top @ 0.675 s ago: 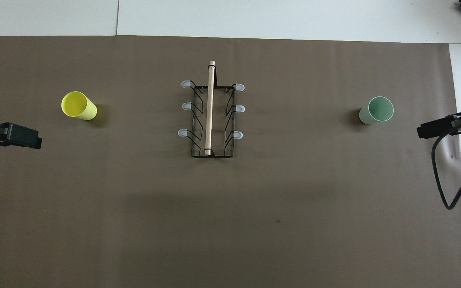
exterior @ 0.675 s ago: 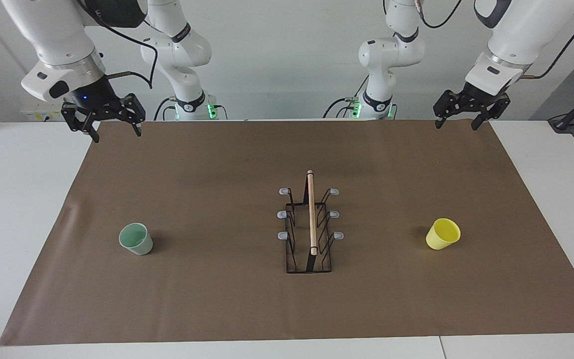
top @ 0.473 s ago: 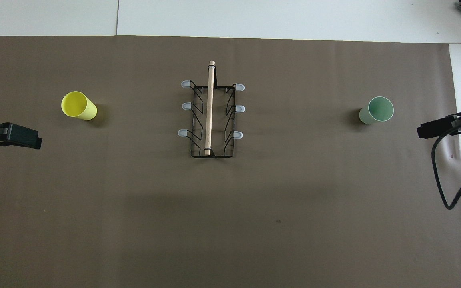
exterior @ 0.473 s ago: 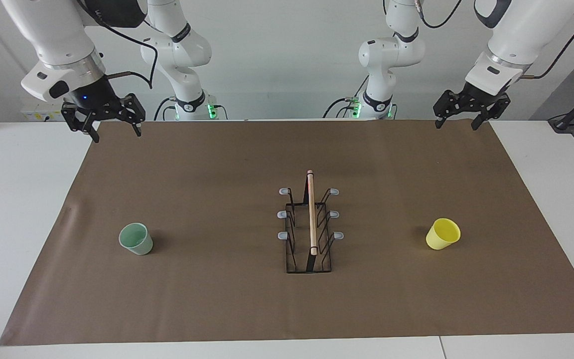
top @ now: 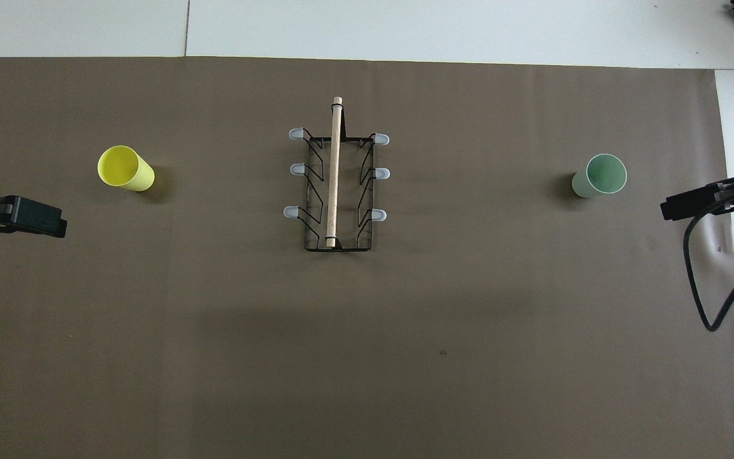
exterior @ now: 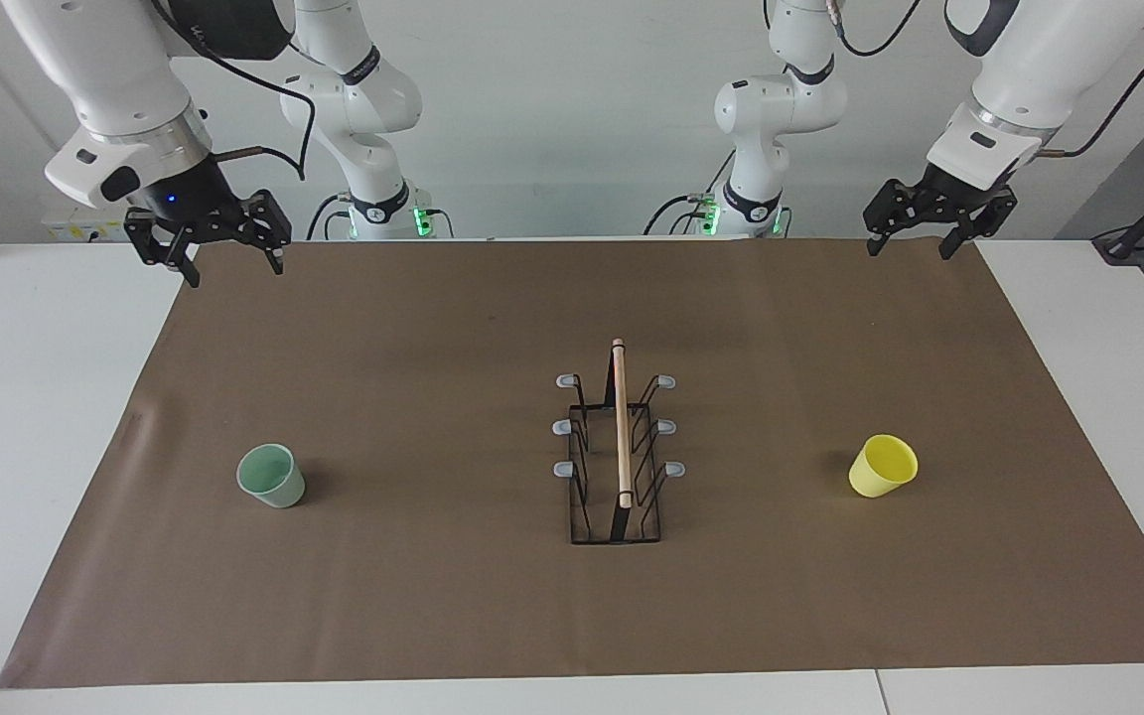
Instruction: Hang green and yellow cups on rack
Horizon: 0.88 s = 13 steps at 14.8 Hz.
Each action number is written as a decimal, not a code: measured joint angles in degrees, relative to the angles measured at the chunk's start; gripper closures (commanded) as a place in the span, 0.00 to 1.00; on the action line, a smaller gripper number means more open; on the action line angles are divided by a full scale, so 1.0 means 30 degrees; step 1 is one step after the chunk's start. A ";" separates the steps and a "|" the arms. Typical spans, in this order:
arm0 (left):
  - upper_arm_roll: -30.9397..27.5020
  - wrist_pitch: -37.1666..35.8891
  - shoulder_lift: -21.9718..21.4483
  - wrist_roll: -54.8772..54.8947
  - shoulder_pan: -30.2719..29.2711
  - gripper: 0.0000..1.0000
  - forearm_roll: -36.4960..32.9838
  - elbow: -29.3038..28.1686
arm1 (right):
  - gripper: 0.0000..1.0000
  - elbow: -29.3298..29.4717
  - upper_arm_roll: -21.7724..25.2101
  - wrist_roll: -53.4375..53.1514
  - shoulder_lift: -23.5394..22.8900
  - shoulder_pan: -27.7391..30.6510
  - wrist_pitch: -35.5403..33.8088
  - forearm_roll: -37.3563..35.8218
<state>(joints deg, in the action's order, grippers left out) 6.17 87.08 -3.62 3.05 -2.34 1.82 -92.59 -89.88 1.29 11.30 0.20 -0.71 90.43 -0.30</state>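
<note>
Black jaws stand open and empty on the left gripper [exterior: 923,244] and right gripper [exterior: 230,267], raised by the brown mat's [exterior: 433,596] left and right edges. Both cups stand apart from the rack [exterior: 618,457] between them: yellow cup [exterior: 883,466] toward the left arm's end, green cup [exterior: 271,476] toward the right's.

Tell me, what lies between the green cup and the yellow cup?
The rack stands between the green cup and the yellow cup; both views show it.
</note>
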 measured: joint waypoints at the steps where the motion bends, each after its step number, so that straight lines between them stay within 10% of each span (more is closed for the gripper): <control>1: 0.0000 0.0000 0.0000 0.0000 0.0010 0.00 0.0000 0.0000 | 0.00 0.0000 0.0000 0.0000 -0.0017 0.0000 0.0000 0.0000; 9: -0.0031 0.0066 0.0185 0.0000 0.0120 0.00 -0.0001 0.0062 | 0.00 -0.0414 0.0086 -0.0005 -0.0019 0.0222 0.0155 0.0000; 13: -0.0467 0.0043 0.2794 -0.1088 -0.0061 0.00 0.0126 0.1938 | 0.00 -0.0451 0.0086 0.0555 0.0099 0.0365 0.0289 0.0000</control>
<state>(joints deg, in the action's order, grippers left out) 4.77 87.21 4.76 -0.21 -2.52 2.19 -86.77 -91.23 1.55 12.97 0.49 0.39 91.30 -0.30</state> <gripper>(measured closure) 0.000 0.000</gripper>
